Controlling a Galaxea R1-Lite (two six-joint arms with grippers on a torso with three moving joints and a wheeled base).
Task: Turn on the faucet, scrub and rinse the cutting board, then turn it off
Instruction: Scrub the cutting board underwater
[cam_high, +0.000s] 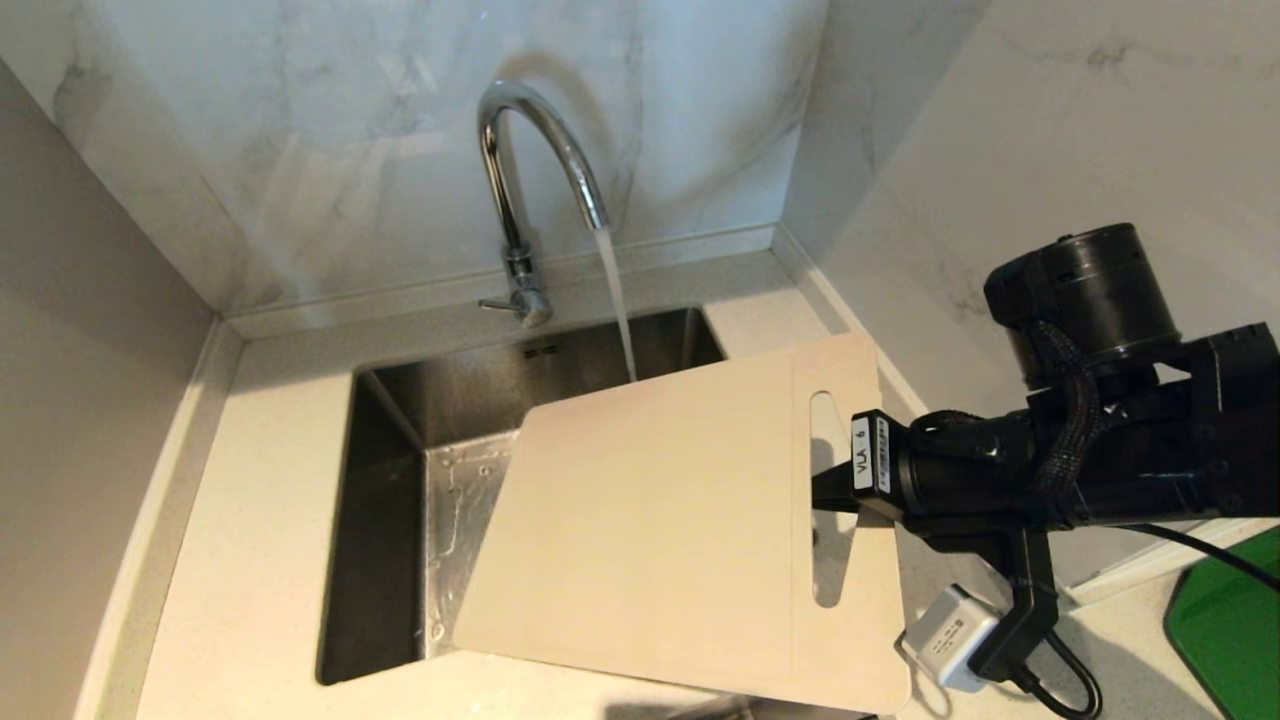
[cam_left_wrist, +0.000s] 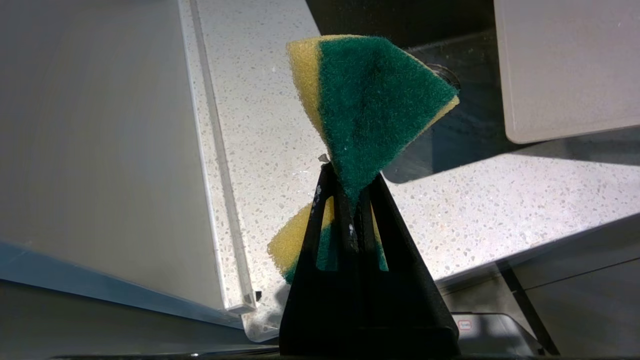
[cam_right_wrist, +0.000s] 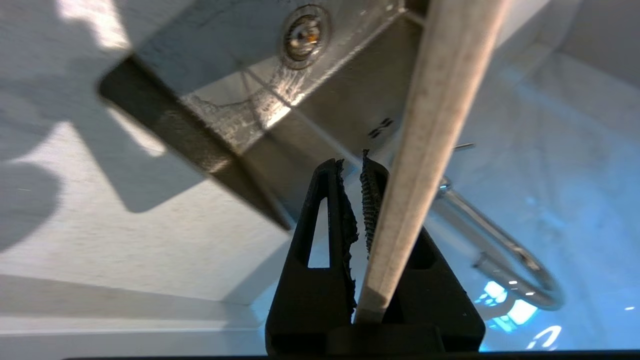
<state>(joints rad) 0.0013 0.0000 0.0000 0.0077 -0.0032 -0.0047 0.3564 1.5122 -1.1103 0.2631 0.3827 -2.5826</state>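
The chrome faucet (cam_high: 530, 150) is running, and its stream (cam_high: 618, 300) drops out of sight behind the far edge of the cutting board (cam_high: 660, 520). The cream-white board hangs tilted over the sink (cam_high: 390, 480). My right gripper (cam_high: 830, 490) is shut on its handle-slot end. In the right wrist view the board's edge (cam_right_wrist: 435, 125) runs up from between the jaws of the right gripper (cam_right_wrist: 352, 167), with the faucet (cam_right_wrist: 500, 250) behind. My left gripper (cam_left_wrist: 350, 175), absent from the head view, is shut on a green-and-yellow sponge (cam_left_wrist: 375, 100) above the counter, short of the board's corner (cam_left_wrist: 565, 65).
The sink is set in a speckled white counter (cam_high: 250, 560), with marble walls behind and to the right. Its drain (cam_right_wrist: 302, 32) shows in the basin. A bright green flat object (cam_high: 1230, 620) lies on the counter at the far right.
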